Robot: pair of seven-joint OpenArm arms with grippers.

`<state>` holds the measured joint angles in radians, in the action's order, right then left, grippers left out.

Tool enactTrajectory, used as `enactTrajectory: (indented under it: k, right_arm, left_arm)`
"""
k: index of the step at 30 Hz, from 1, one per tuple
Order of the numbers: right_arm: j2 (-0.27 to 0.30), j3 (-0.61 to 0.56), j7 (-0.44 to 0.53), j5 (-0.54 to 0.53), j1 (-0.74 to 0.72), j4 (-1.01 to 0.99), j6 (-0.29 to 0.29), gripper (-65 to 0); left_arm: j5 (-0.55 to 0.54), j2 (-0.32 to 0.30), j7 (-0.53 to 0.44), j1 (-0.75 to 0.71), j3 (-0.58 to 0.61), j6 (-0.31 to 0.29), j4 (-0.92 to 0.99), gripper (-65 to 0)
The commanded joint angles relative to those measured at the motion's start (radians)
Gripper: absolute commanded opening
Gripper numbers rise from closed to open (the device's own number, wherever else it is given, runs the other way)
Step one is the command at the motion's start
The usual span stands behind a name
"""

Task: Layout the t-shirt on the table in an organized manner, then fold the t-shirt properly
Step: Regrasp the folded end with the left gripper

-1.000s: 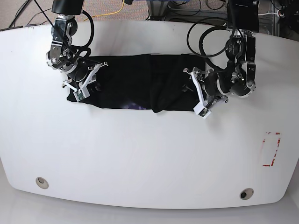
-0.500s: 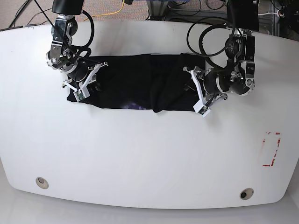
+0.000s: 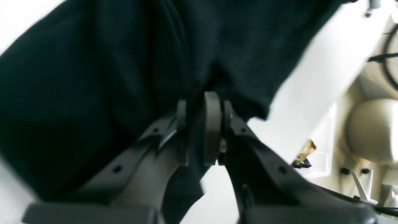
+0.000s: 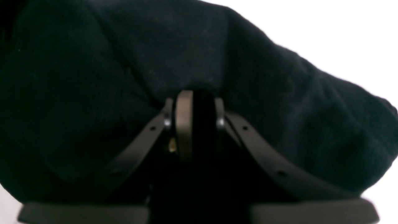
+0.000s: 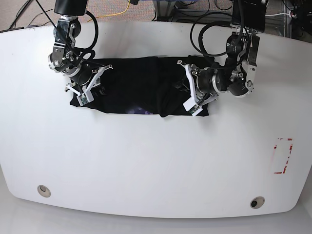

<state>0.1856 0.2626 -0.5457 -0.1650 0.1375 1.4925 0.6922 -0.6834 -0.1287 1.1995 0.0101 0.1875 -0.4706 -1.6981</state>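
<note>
Only my right tool is clamping the t-shirt [image 5: 141, 90]: my left tool [image 3: 199, 124] is shut on nothing above one end, my right tool [image 4: 194, 124] is pinching the other.

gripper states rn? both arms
Left gripper: shut, empty, over the t-shirt.
Right gripper: shut on the t-shirt.

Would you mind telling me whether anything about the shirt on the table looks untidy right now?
Yes: the t-shirt lies bunched in a narrow band near the table's far edge, with a thick fold hanging lower near its middle instead of spread flat.
</note>
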Motion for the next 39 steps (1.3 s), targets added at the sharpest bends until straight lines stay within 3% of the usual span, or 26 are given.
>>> enactTrajectory:
  k: [1,11,16,25,39]
  right_arm:
    - [0.005,-0.001,-0.044,0.025,0.006,0.004,0.006,-56.9]
    - [0.005,0.0,-0.044,0.025,0.006,0.004,0.006,-56.9]
    - [0.005,0.0,-0.044,0.025,0.006,0.004,0.006,-56.9]
    - [0.007,0.002,-0.044,0.025,0.006,0.003,0.006,-56.9]
    - [0.007,-0.003,-0.044,0.025,0.001,0.003,0.006,-56.9]
  left_arm:
    - [-0.028,0.024,-0.016,0.014,0.02,0.0,-0.023,-59.7]
    - [-0.022,0.122,-0.016,0.035,0.085,-0.001,-0.023,-59.4]
    - [-0.002,0.13,-0.016,0.041,0.043,-0.001,-0.023,-55.7]
    - [0.1,0.048,-0.019,0.06,-0.033,0.008,-0.061,-32.8]
    - [0.244,0.022,-0.017,0.058,-0.078,0.006,-0.058,-31.0]
